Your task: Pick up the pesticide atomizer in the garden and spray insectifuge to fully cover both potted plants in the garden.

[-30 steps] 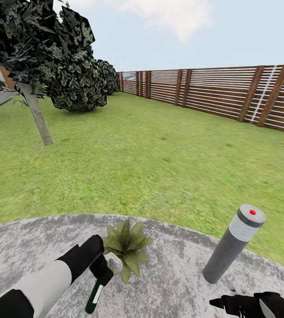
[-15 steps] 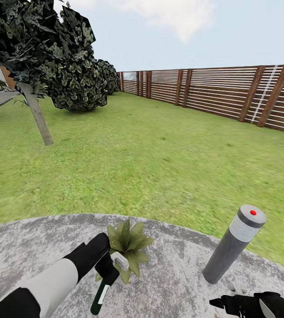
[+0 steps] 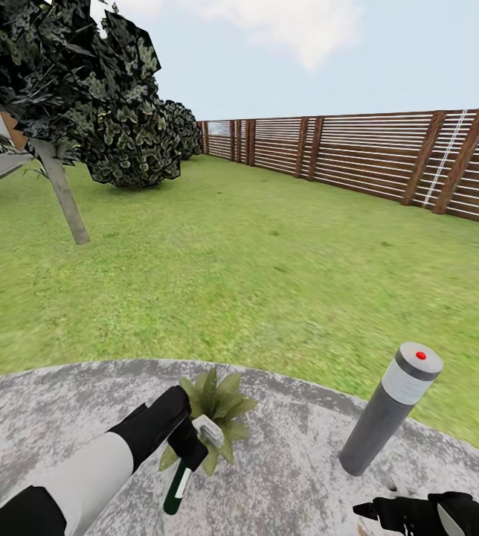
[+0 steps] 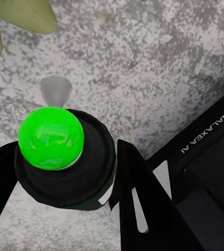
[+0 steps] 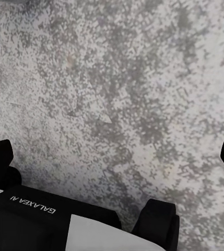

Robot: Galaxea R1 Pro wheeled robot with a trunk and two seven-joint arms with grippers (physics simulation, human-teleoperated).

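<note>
In the head view the black left gripper (image 3: pixel 187 441) is clenched on the slim dark green pesticide atomizer with a white label band (image 3: pixel 175 487), which hangs tilted from the fingers with its base toward the robot and its pale grey spray head (image 3: pixel 208 429) uppermost. The spray head sits just against the low potted plant, a rosette of broad pointed olive-green leaves (image 3: pixel 214 408), which stands on the grey speckled round paved patio (image 3: pixel 284 476) near its far rim.

The left wrist view looks along the bottle: a glossy bright green cap (image 4: pixel 51 137) tops the atomizer's dark round shoulder (image 4: pixel 85 172), with black fingers (image 4: pixel 138 198) pressed on both sides. Two olive leaves (image 4: pixel 28 13) of the plant show past it (the speckled paving lies beneath).

From the plant, the grey bollard lamp post with a pale band and red dot on its cap (image 3: pixel 390 409) stands at about 3 o'clock, well apart, leaning slightly. The black right gripper (image 3: pixel 388 512) rests low near the bollard's foot; its fingers stand spread over bare paving in the right wrist view, holding nothing.

Beyond the patio the green lawn (image 3: pixel 254 268) runs to the brown slatted wooden fence (image 3: pixel 388 156) at 1 o'clock, with dark-leaved trees (image 3: pixel 83 82) at 11 o'clock.
</note>
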